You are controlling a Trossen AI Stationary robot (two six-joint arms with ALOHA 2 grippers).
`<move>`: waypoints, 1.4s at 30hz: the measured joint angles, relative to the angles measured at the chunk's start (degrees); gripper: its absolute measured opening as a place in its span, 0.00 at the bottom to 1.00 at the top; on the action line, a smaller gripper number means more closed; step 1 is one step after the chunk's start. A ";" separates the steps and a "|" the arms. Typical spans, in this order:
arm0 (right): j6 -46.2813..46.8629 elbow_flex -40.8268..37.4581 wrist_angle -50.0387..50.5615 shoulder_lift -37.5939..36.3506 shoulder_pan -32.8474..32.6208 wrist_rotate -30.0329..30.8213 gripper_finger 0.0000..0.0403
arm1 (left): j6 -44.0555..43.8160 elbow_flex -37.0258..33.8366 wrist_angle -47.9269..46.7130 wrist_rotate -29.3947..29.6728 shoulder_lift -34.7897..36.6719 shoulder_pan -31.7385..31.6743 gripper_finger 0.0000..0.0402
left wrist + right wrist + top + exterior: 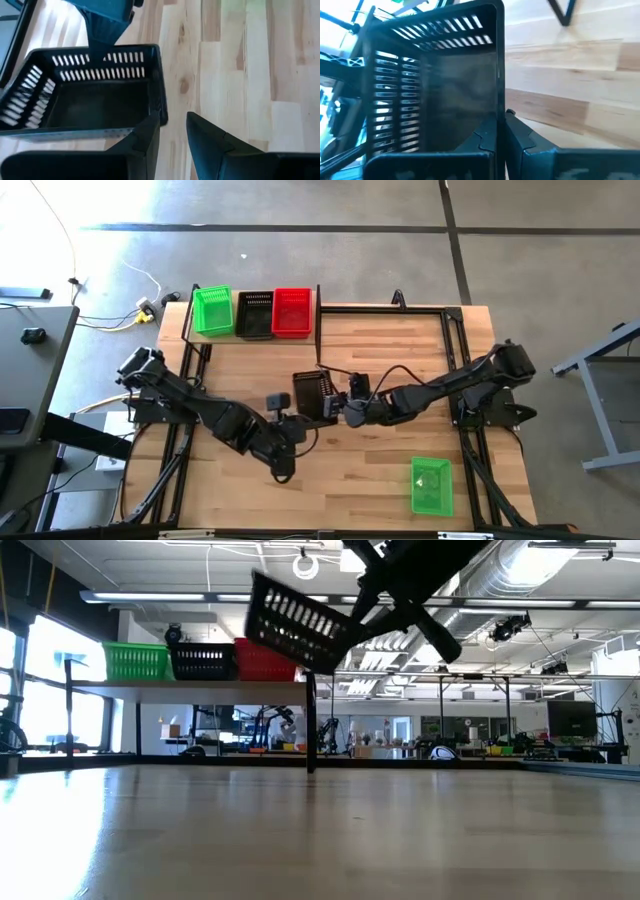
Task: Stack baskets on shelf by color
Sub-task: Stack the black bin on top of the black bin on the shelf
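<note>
Right end effector [338, 408] clamped on black basket [312, 395] wall, lifted above worktop [380, 470] centre. Left end effector [287, 470] part-open, empty, nearby. Green, black, red baskets on shelf [190, 338] far-left.

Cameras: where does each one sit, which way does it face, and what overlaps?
High: overhead, straight down; table, both arms.
Low: tabletop height, level; shelf, right arm overhead.
Left wrist: past the empty left gripper at the black basket.
Right wrist: right gripper shut on basket wall.
Shared: that lifted black basket shows in all four.
</note>
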State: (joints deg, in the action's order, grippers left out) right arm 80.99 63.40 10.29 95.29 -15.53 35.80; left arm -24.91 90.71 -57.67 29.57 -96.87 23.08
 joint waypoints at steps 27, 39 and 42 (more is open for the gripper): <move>-8.16 6.86 -2.08 0.48 -0.26 1.65 0.00 | 5.11 -0.01 -0.88 -4.54 -1.13 -3.02 0.22; -10.88 14.78 7.60 0.48 -0.92 1.58 0.00 | 4.71 -0.01 -7.25 1.18 -1.12 -4.29 0.21; -9.94 14.78 8.12 0.48 -1.25 1.80 0.00 | 6.13 -0.01 -7.27 3.61 -1.11 -4.28 0.20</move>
State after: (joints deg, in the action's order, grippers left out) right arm 71.05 78.17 18.41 95.77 -16.78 37.60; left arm -18.78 90.70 -64.94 33.17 -97.97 18.81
